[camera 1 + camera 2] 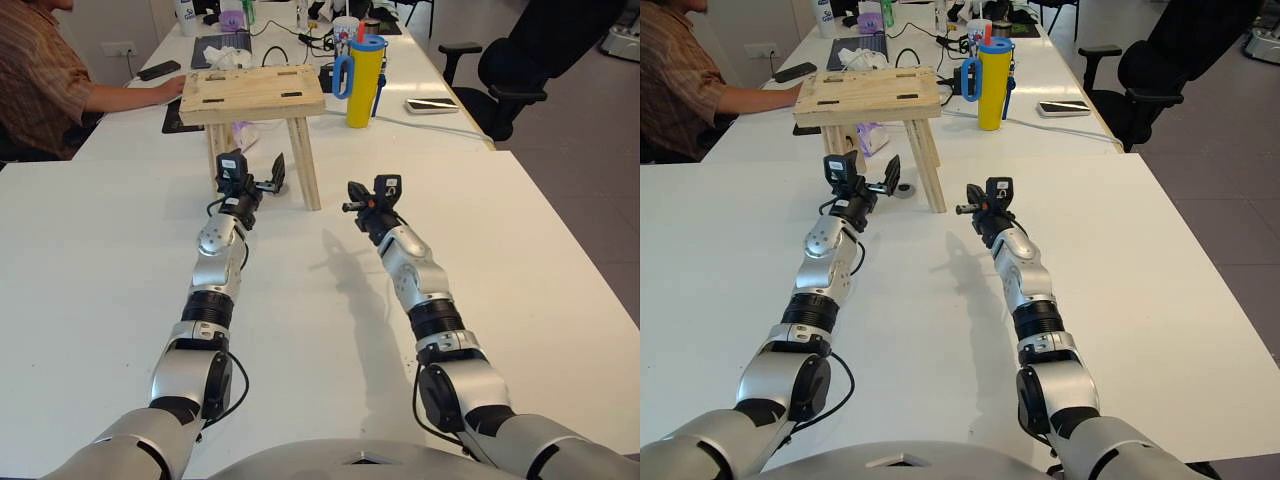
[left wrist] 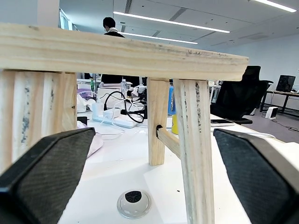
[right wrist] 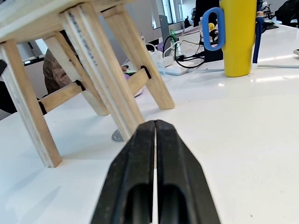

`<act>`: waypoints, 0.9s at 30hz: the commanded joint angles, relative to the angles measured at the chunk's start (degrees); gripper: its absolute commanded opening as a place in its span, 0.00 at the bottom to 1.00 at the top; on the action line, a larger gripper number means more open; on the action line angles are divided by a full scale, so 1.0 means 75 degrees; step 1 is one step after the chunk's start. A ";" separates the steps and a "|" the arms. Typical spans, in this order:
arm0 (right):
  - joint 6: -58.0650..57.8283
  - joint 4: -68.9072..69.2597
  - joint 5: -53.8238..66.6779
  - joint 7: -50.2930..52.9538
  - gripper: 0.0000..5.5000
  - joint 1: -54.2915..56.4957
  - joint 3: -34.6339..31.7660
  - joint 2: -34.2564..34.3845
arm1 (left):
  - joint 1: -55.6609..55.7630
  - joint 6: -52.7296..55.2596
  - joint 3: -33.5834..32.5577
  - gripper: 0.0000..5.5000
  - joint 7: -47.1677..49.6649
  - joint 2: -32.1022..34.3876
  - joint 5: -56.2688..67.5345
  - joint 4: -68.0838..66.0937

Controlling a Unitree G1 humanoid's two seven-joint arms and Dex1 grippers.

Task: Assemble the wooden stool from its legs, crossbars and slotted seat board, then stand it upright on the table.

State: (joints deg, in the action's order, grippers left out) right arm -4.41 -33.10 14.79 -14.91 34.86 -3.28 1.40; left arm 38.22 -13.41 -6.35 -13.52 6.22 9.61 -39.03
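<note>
Wooden stool upright on table, pincer open, seemingly just short

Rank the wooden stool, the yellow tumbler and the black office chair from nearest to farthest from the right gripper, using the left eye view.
1. wooden stool, just ahead and left of the right gripper
2. yellow tumbler, farther back, straight ahead
3. black office chair, off the table, far right

White tables, black office chair, grey floor, ceiling strip lights.
</note>
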 commanded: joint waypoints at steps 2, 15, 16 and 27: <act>0.0505 -0.0127 -0.0393 0.0205 0.00 0.0255 0.0178 0.0248 | 0.0227 0.0363 0.0105 0.85 -0.0057 0.0283 -0.0249 0.0122; 0.0394 -0.0222 -0.0661 0.0338 0.00 0.0142 0.0117 0.0225 | -0.0107 0.0955 0.0211 0.85 0.0091 0.0162 -0.0414 0.0125; 0.0398 -0.0333 -0.0627 0.0304 0.00 0.0200 0.0057 0.0186 | -0.0105 0.0968 0.0219 0.85 0.0180 0.0096 -0.0459 -0.0030; 0.0685 -0.1173 -0.0799 0.0271 0.00 0.0784 -0.0227 -0.0403 | 0.0028 0.0410 0.0709 0.85 0.0754 -0.0641 -0.1000 -0.0547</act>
State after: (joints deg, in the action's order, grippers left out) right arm -0.20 -41.16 9.44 -13.21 39.82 -4.21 -0.03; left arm 38.08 -10.11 -1.82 -8.50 3.01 2.68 -43.30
